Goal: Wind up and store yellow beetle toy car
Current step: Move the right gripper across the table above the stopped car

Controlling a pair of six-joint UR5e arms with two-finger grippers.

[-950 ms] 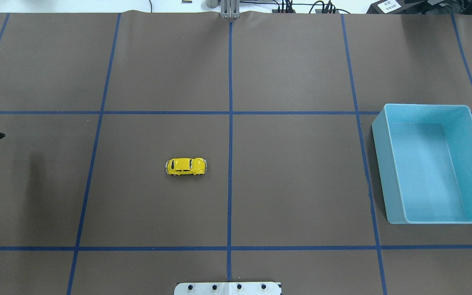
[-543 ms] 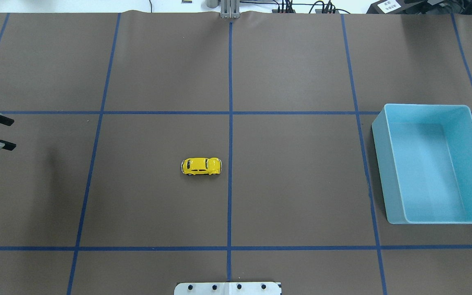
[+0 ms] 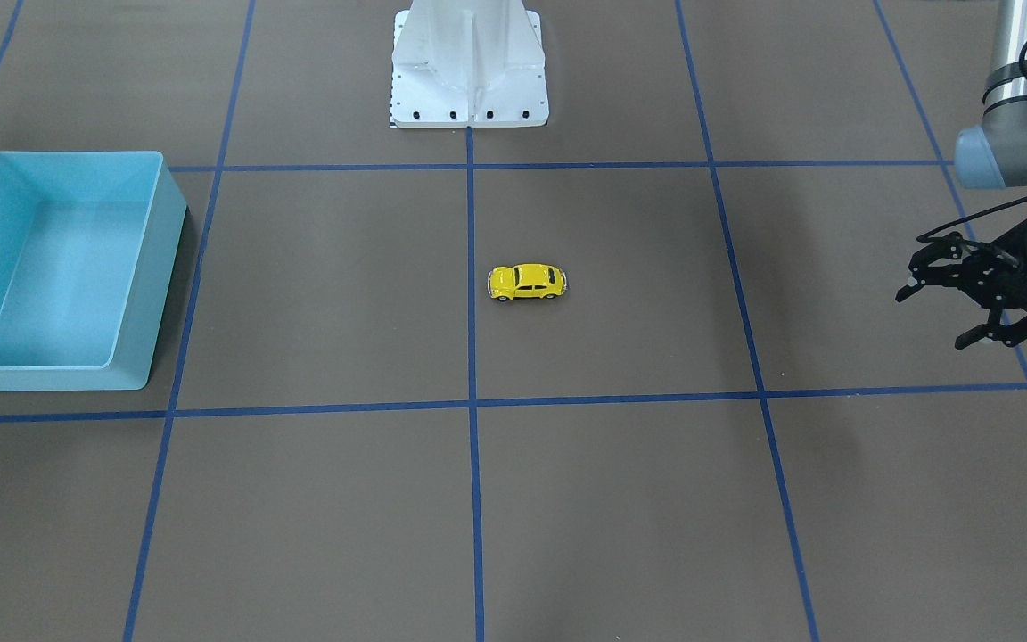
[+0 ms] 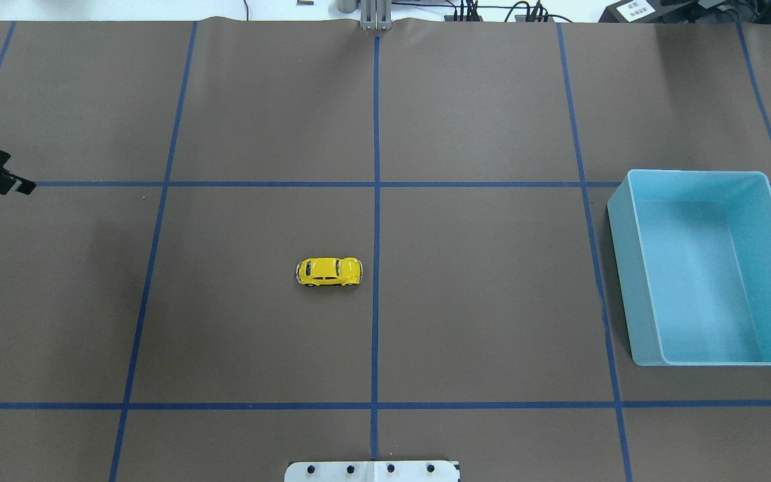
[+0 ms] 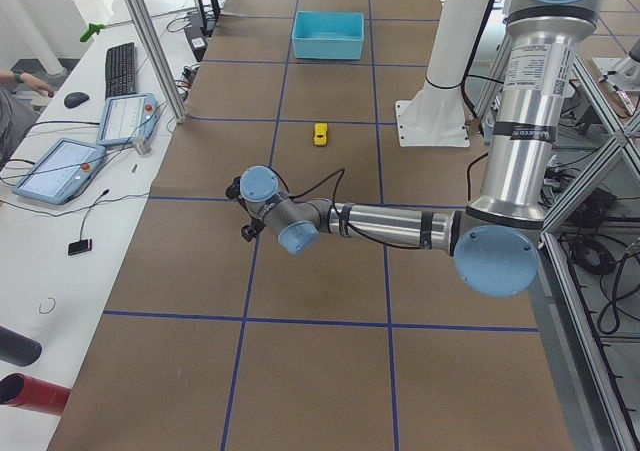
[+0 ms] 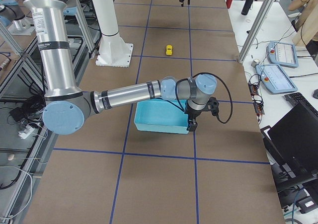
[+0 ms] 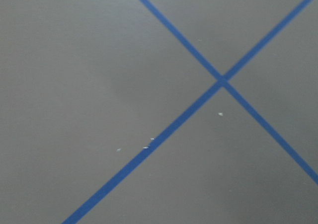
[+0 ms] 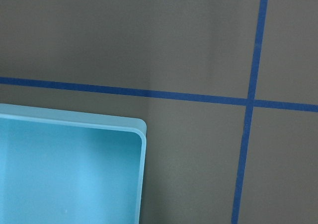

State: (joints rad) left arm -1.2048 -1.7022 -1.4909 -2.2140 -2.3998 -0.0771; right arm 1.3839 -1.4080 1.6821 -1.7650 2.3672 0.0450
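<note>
The yellow beetle toy car [image 4: 328,272] stands on its wheels on the brown mat, just left of the centre line in the overhead view, with nothing touching it. It also shows as the small yellow car [image 3: 527,282] in the front-facing view. My left gripper [image 3: 932,318] hovers open and empty far off at the table's left edge, well away from the car. My right gripper [image 6: 191,123] hangs beside the outer side of the light blue bin [image 4: 616,221]. It is open.
The bin's rim [image 3: 59,153] encloses an empty inside. Blue tape lines divide the mat into squares. The robot's white base [image 3: 469,62] stands at the near edge. Desks with tablets and a keyboard [image 5: 120,66] flank the far side.
The car rolled a short way right toward the centre line, then stopped. My left gripper moved along the left edge toward the far side of the table.
</note>
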